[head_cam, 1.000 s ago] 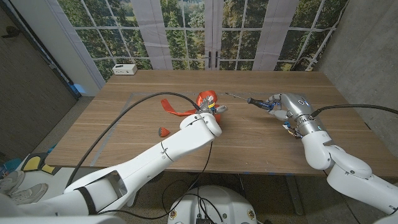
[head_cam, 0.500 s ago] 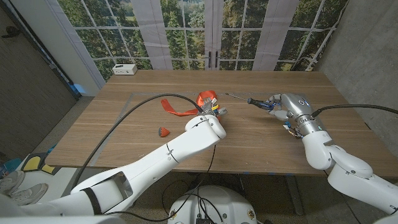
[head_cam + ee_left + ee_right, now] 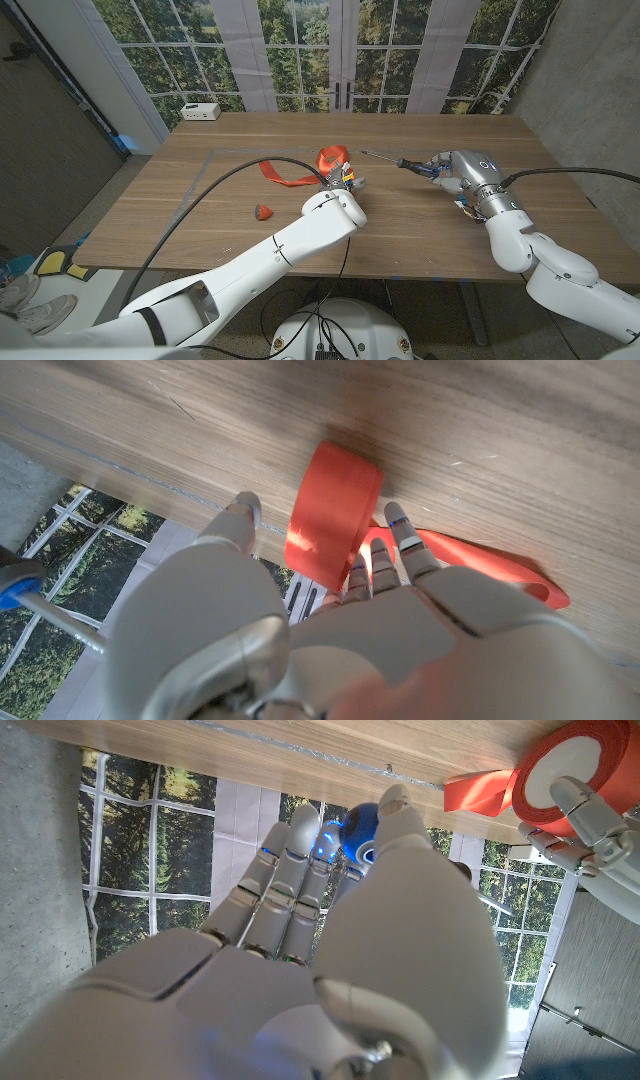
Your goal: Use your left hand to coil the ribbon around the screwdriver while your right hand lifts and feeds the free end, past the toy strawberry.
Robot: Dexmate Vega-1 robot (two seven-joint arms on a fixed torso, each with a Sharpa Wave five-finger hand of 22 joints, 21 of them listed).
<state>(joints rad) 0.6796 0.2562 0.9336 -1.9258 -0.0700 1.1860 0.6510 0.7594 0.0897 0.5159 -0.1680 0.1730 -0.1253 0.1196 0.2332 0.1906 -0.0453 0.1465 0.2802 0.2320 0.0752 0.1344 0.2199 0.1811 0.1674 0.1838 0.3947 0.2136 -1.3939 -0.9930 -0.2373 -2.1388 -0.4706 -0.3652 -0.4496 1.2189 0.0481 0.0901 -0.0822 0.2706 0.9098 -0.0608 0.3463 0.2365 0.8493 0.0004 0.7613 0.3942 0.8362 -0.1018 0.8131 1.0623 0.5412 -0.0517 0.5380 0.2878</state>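
Observation:
An orange ribbon (image 3: 331, 157) stands as a looped roll on the table's middle, its tail (image 3: 285, 176) trailing toward the left. My left hand (image 3: 347, 180) is open at the roll; in the left wrist view the ribbon (image 3: 335, 510) sits between the thumb and fingers of the left hand (image 3: 330, 630). My right hand (image 3: 456, 170) holds the blue-handled screwdriver (image 3: 405, 162), its metal shaft pointing at the roll. In the right wrist view the screwdriver handle (image 3: 355, 835) shows among the fingers of the right hand (image 3: 330, 940), and the ribbon (image 3: 575, 755) lies beyond. A toy strawberry (image 3: 263, 211) lies left of my left arm.
A white box (image 3: 201, 111) sits at the table's far left corner. Black cables run along both arms above the wooden table (image 3: 420, 215). Windows stand behind the far edge.
My left hand has shifted slightly farther across the table. The right hand and screwdriver have stayed put.

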